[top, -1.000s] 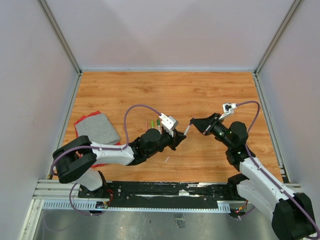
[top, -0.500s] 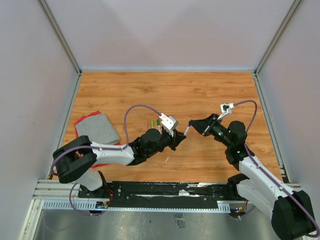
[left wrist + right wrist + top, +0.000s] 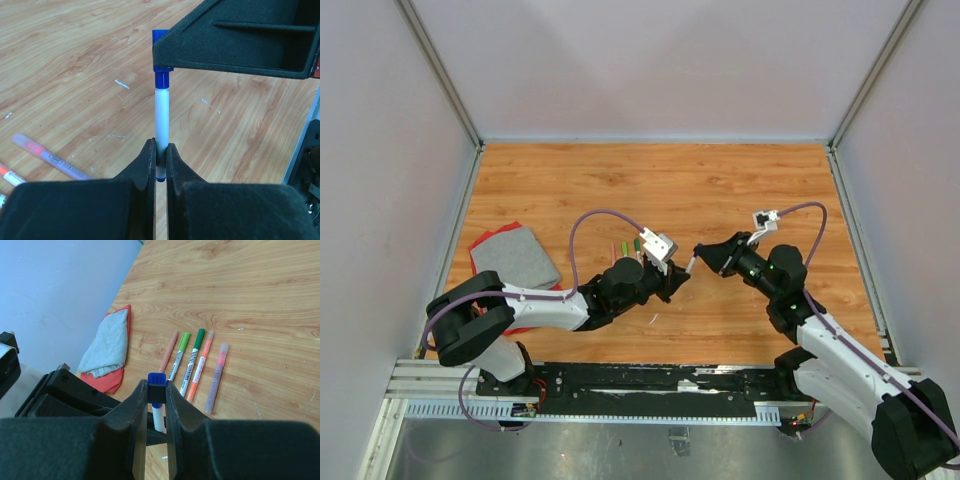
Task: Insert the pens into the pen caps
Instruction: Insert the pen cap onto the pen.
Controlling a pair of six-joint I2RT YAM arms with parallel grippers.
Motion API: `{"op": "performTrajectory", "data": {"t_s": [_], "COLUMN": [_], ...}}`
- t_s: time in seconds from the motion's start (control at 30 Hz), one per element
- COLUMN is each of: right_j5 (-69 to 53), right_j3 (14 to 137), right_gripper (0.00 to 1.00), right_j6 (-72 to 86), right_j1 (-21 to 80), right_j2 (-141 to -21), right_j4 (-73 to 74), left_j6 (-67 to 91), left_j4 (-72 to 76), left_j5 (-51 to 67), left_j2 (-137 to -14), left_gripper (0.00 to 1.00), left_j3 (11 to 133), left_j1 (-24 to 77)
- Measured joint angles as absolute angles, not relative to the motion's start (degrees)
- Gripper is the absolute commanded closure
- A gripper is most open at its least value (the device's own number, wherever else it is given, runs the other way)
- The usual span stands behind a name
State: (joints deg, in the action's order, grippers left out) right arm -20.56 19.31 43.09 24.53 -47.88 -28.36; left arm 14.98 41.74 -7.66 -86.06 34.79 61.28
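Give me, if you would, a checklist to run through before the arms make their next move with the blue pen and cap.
1. Left gripper shut on the white pen: ok.
2. Right gripper shut on the blue cap: ok.
3. Pen and cap in one line, seen from the left wrist: ok.
4. Cap pushed fully home on the pen: cannot tell; the right gripper's finger hides the joint.
5. Spare pens lying on the table, apart from the held pen: ok.
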Motion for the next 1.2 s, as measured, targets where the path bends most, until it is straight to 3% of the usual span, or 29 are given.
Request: {"op": "performTrajectory", "data": {"t_s": [0.97,1.2], "right_j5": [-1.83,-0.49], "right_j3": [12.80,12.56], "right_gripper": [1.00,0.99], "right_j6": [37.36,35.81], "right_j1": [45.76,46.92], "right_j2": [-48.66,-47.48], "right_j4": [-27.46,-27.38], "left_j6": [15.33,15.29], "left_j4": [36.67,36.62], "left_j5": [-4.91,-4.34], "left_j2": [-85.82,-85.80], "left_gripper": [0.99,0.99], "left_j3": [28.23,28.16], "left_j1": [62.39,62.39]}}
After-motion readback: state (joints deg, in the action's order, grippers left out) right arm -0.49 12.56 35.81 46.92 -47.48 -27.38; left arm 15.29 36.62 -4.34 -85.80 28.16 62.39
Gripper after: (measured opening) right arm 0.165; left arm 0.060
